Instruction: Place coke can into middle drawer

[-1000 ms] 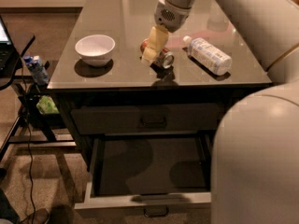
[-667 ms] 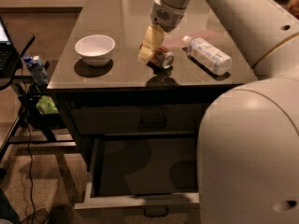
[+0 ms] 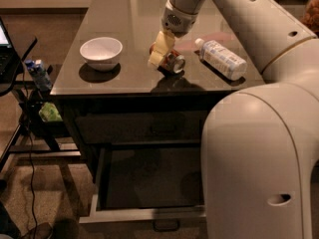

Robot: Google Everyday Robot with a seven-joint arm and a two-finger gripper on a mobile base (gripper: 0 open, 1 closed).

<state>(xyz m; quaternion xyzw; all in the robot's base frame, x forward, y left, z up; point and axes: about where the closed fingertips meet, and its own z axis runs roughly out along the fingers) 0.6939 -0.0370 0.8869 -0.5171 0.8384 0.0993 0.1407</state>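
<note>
The coke can [image 3: 174, 62] lies on its side on the dark table top [image 3: 119, 14], its silver end facing me. My gripper [image 3: 161, 52] hangs from the arm right above the can. The middle drawer [image 3: 144, 183] is pulled open below the table, with a dark floor, a light grey front panel [image 3: 134, 215] and a small bar handle [image 3: 166, 226]. My arm's white body [image 3: 259, 158] hides the drawer's right part.
A white bowl [image 3: 101, 51] stands left of the can. A clear bottle with a white label [image 3: 223, 59] lies to the can's right. The top drawer [image 3: 144, 126] is closed. A cart with a blue carton [image 3: 37, 71] and cables stands at the left.
The gripper has shifted slightly left and down at the can. The can stays on the table, in nearly the same spot.
</note>
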